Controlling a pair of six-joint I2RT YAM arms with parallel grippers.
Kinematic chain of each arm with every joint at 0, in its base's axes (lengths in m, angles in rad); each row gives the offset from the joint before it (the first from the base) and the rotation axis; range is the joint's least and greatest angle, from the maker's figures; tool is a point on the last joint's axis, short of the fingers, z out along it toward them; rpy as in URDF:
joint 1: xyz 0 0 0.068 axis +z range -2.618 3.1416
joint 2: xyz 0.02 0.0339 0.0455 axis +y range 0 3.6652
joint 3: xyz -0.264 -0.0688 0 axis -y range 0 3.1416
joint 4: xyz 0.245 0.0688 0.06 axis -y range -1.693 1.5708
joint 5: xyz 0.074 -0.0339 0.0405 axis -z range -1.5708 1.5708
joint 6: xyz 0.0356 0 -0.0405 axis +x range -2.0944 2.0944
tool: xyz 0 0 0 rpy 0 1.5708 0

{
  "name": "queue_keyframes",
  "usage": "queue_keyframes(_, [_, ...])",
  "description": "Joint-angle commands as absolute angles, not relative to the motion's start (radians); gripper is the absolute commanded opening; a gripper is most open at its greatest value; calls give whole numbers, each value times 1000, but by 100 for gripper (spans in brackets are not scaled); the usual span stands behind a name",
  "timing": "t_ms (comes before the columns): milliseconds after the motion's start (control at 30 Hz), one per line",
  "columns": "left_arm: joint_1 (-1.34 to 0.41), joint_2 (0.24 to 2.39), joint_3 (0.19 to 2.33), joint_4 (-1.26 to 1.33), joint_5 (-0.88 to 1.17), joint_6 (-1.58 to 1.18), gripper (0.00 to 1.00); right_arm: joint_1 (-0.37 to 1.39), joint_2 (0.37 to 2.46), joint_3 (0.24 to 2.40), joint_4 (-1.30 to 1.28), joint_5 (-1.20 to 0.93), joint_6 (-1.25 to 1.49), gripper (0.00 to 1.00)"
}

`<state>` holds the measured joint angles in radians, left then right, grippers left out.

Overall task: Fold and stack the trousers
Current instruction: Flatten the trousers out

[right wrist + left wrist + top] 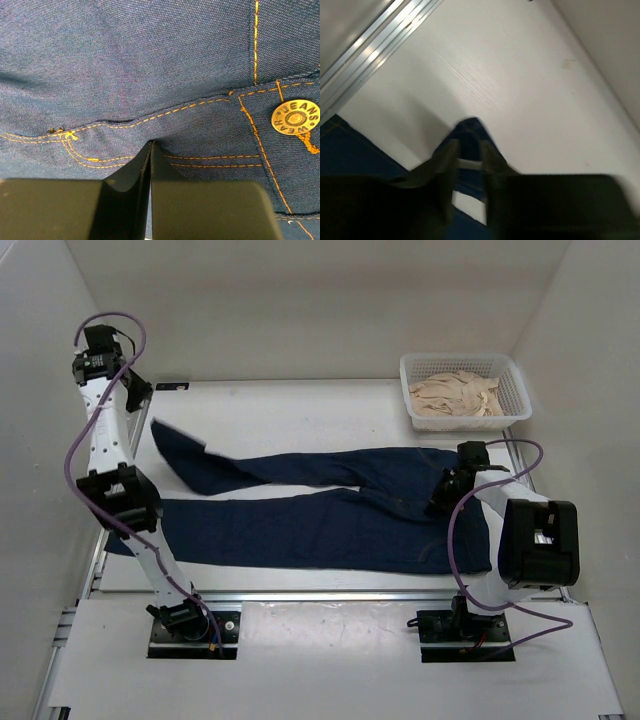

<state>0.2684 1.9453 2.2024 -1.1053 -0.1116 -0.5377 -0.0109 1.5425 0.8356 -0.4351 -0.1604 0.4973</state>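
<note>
While trousers (300, 525) lie spread, right fingers (127, 182) press together.

Trousers (300, 525): dark navy denim cloth, matt, with a fine diagonal twill weave and seams in orange-brown thread. Button (296, 117): brass-toned metal, embossed, dull sheen. Bench (520, 85): white, matt, faint wood-like grain. Rail (375, 47): bare metal, ribbed, glossy. Basket (470, 421): white plastic lattice, holding crumpled beige cloth (455, 395). Right gripper (151, 150): black, matt, smooth, plastic by the look.
</note>
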Motion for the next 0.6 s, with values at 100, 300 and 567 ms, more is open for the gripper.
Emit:
queue_keyframes(100, [316,2090,2156,-1181,-60,-554,77,-8,1545,834,-407,-158,491,0])
queue_keyframes(300, [288,1944,1941,-1086,-49,-503,52,-8,1514,885,-462,-138,472,8])
queue_keyframes(567, [241,1956,1714,-1043,-11,-454,92,-8,1476,950,-506,-126,453,22])
